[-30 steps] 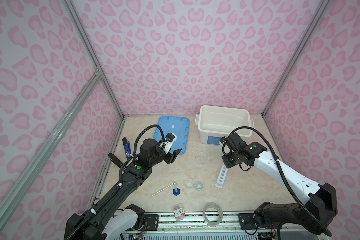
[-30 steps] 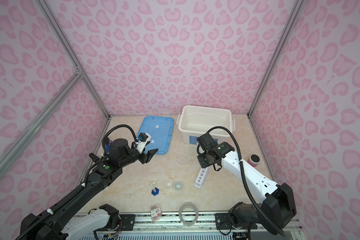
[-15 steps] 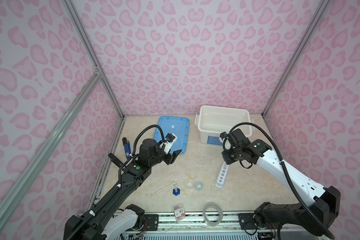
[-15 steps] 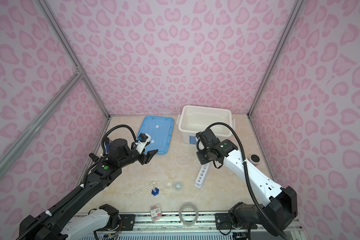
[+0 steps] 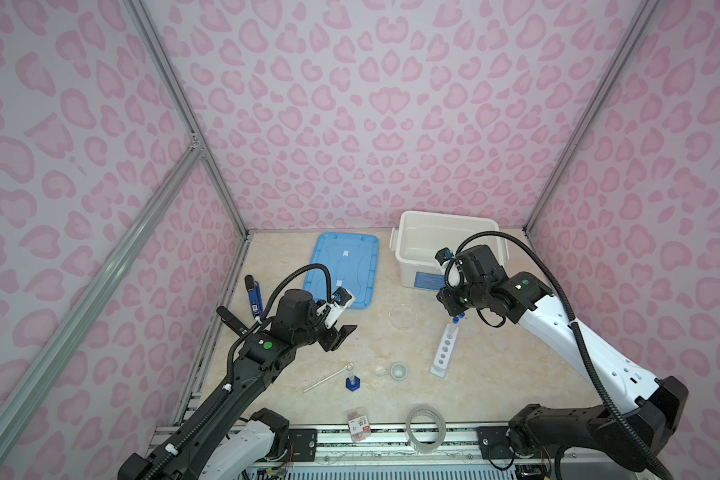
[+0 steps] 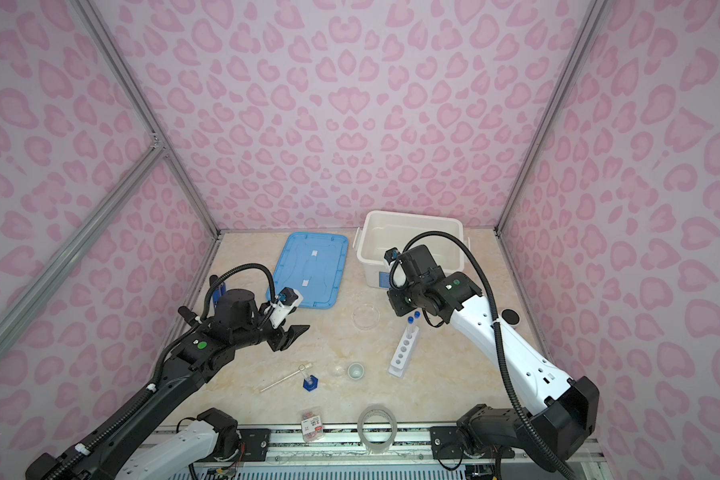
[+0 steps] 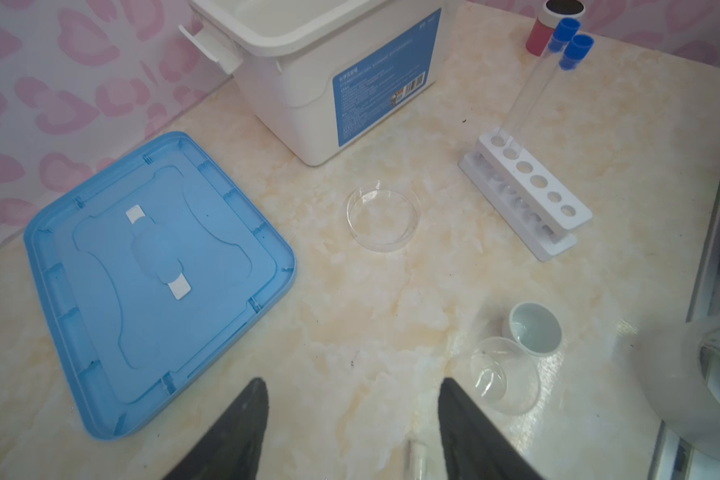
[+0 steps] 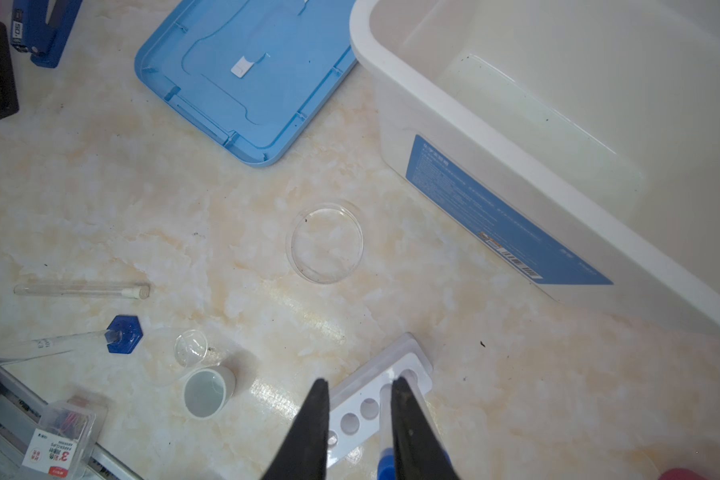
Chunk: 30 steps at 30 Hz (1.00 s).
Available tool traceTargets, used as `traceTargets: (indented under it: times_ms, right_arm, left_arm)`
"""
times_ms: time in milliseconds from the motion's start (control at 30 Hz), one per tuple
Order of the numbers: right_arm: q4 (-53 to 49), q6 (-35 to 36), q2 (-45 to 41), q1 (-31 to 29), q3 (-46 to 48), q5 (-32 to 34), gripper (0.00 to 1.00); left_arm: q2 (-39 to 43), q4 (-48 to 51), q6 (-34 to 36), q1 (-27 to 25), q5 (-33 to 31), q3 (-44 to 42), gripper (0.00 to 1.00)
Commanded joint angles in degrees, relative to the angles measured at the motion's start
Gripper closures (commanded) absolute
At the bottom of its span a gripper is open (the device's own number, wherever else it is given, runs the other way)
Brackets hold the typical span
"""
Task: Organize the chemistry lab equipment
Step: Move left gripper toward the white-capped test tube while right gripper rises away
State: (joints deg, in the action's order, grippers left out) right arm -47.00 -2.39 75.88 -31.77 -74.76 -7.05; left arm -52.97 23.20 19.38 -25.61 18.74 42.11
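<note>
The white six-hole rack [image 5: 444, 353] lies right of centre, with two blue-capped test tubes [image 5: 456, 322] standing in its far holes. My right gripper [image 8: 360, 384] hovers over them, open; one tube [image 8: 385, 415] runs just inside one finger, untouched by the other. Another clear test tube [image 5: 327, 377] lies flat beside the blue-based cylinder [image 5: 353, 382]. The tiny glass dish [image 5: 380, 370] and white cup [image 5: 398, 370] sit together, and the petri dish [image 5: 403, 316] is farther back. My left gripper [image 7: 352, 386] hangs open and empty above the lying tube's end.
An open white bin [image 5: 408, 220] stands at the back right, its blue lid [image 5: 344, 266] flat to its left. A tape roll [image 5: 426, 428] and red-labelled packet [image 5: 359, 424] lie at the front edge. A blue tool [image 5: 253, 295] is at the left wall, and a red bottle [image 6: 509, 316] at the right.
My right gripper has lifted back from the rack toward the bin with its jaws a little wider. Both tubes stay in the rack. The left arm has moved lower and toward the front.
</note>
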Motion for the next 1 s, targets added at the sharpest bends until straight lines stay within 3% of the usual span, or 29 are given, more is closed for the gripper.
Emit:
traceTargets:
  times_ms: [0, 433, 967]
  right_arm:
    - [6.1, 1.5, 1.8, 0.6, 0.3, -5.3, 0.72]
    - [12.3, 2.3, 5.4, 4.1, 1.5, -12.9, 0.72]
    - [14.4, 2.4, 8.7, 5.6, 1.0, -15.4, 0.72]
  left_arm:
    - [0.2, 11.4, 3.3, 0.0, -2.8, 2.1, 0.33]
    - [-2.8, 24.6, 10.2, -0.1, -11.9, 0.1, 0.34]
    - [-6.1, 22.2, 7.3, -4.9, -16.6, -7.7, 0.36]
